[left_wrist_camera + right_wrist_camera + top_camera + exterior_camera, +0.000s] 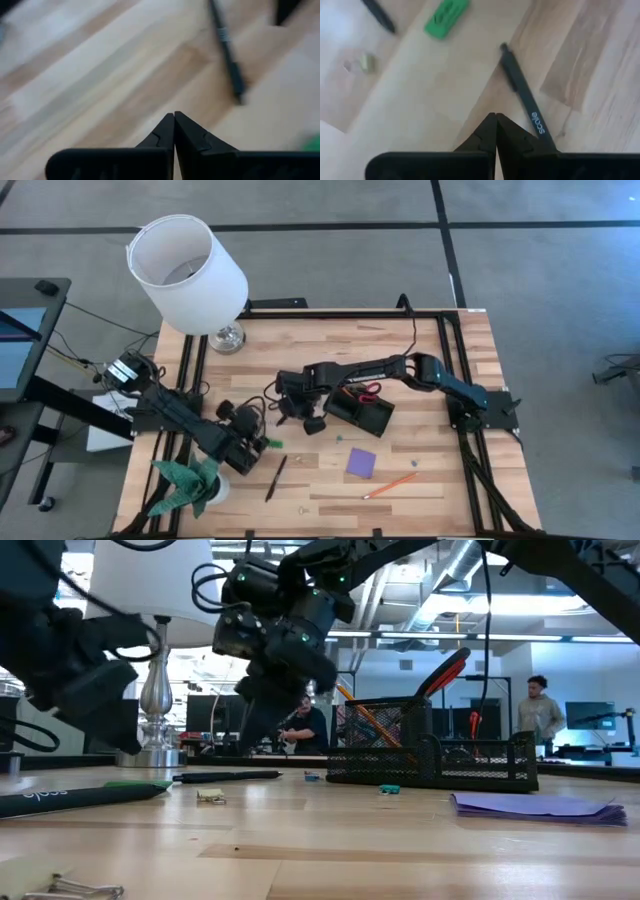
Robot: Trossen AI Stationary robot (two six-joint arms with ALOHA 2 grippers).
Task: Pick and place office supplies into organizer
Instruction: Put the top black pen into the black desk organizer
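Both arms are over the wooden table and neither carries anything. The left gripper sits low in the left part of the overhead picture, its two dark fingers pressed tip to tip, clenched on nothing. A black pen lies on the wood ahead of it, toward the upper right of that wrist picture.

The right gripper is near the middle of the overhead picture, just left of the organizer, and is likewise pinched closed and empty. Its wrist picture shows a dark pen with white lettering lying beside the fingertips, apart from them. A green eraser lies at the top centre, and a small metal clip at the left.

The black mesh organizer stands at the centre of the table. The red-handled scissors stick up out of its taller section, with orange pencils leaning inside.

Loose on the table in the lower middle of the overhead picture are a purple note pad, an orange pencil just right of and below it, and a black pen to their left.

A white-shaded lamp fills the upper left, and a green paper plant stands at the lower left. People show in the room beyond the table.
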